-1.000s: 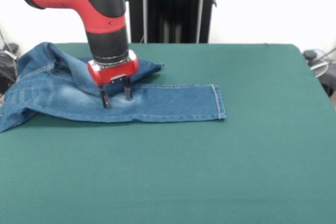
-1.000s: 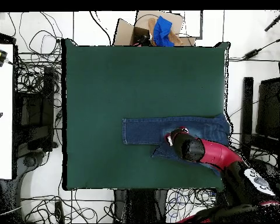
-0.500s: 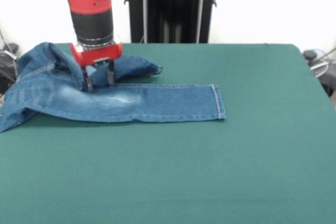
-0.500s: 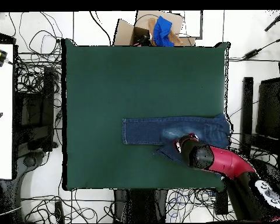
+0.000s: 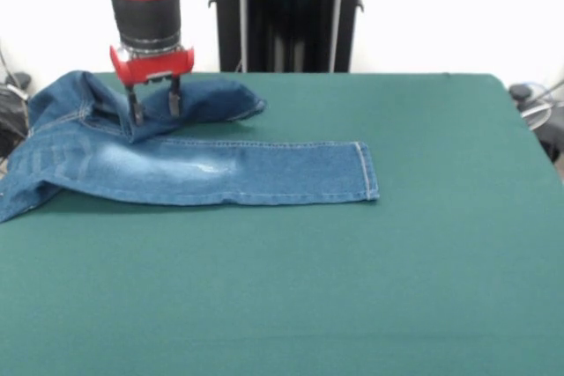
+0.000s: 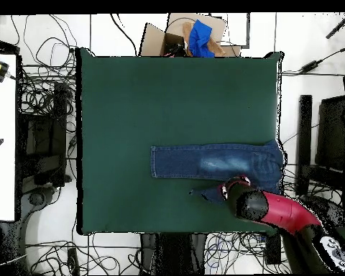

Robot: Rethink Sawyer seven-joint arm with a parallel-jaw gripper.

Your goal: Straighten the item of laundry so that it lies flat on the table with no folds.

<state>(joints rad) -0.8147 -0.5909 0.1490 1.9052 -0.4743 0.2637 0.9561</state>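
The item of laundry, a small pair of blue jeans [image 5: 220,172], lies on the green table [image 5: 352,288] at the left of the front view. One leg stretches flat to the right. The other leg [image 5: 216,99] is folded and bunched behind it. My gripper [image 5: 155,109] stands over this bunched leg, open, with both fingertips down against the cloth. In the overhead view the jeans [image 6: 204,160] lie near the right edge of the table [image 6: 132,100], and my gripper [image 6: 226,190] is at the folded leg, whose tip pokes out left.
The waist end of the jeans [image 5: 35,143] is rumpled and reaches the table's left edge in the front view. In the overhead view a cardboard box [image 6: 182,34] with blue cloth sits beyond the table's top edge, and cables lie all around.
My gripper has moved from the flat leg back and left onto the folded leg. The folded leg has shifted with it, away from the flat leg.
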